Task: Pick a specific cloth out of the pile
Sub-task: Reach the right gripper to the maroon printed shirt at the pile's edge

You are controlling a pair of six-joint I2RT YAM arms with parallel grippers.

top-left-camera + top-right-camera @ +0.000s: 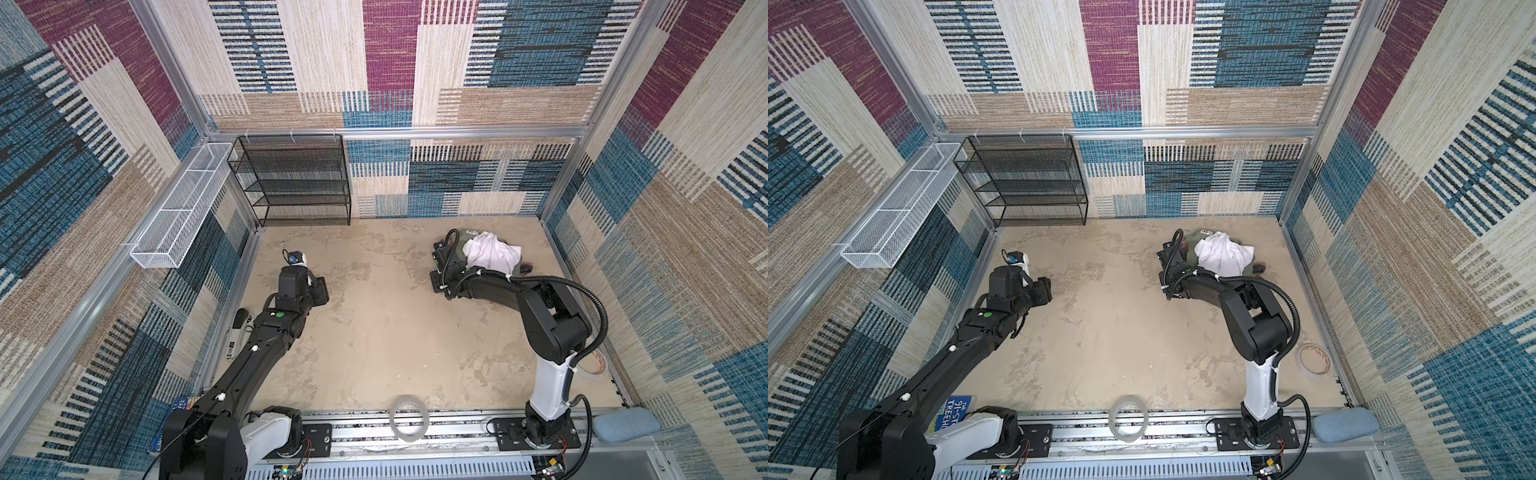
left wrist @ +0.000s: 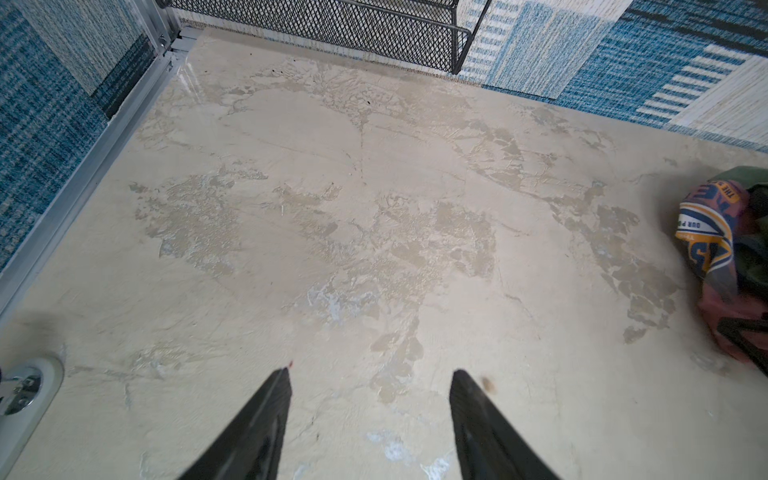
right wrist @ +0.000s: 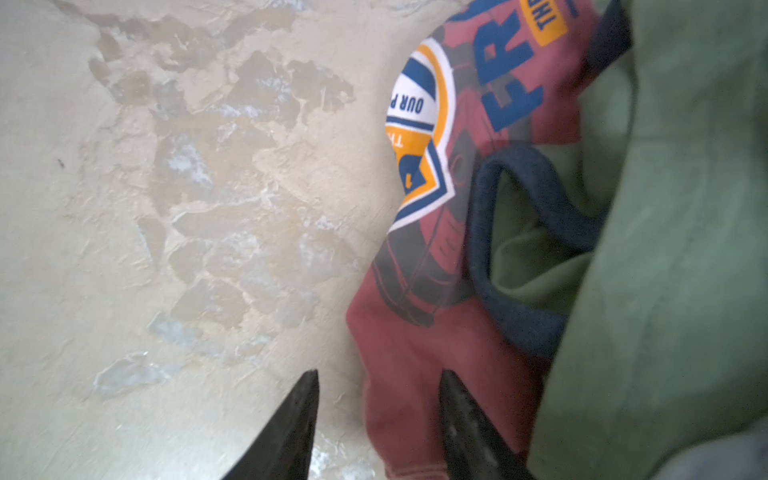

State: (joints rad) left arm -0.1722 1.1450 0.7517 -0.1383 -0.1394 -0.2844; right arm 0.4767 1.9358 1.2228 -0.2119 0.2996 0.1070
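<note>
Fingers (image 3: 461, 428) of the right gripper (image 3: 379, 376) straddle, unclosed, the cloth's (image 3: 415, 365) edge at the pile's (image 1: 490, 251) nine o'clock (left gripper (image 2: 372, 374) idle, jaws apart); clamping and extraction remain.

I see a mottled beige tabletop (image 1: 374, 332). At its far right lies the pile (image 1: 492, 253), with the cloth (image 3: 415, 353) resting on bare surface at the pile's edge. A black mesh rack (image 1: 297, 183) stands back left, and a tape roll (image 1: 1313, 359) lies near the right edge.
</note>
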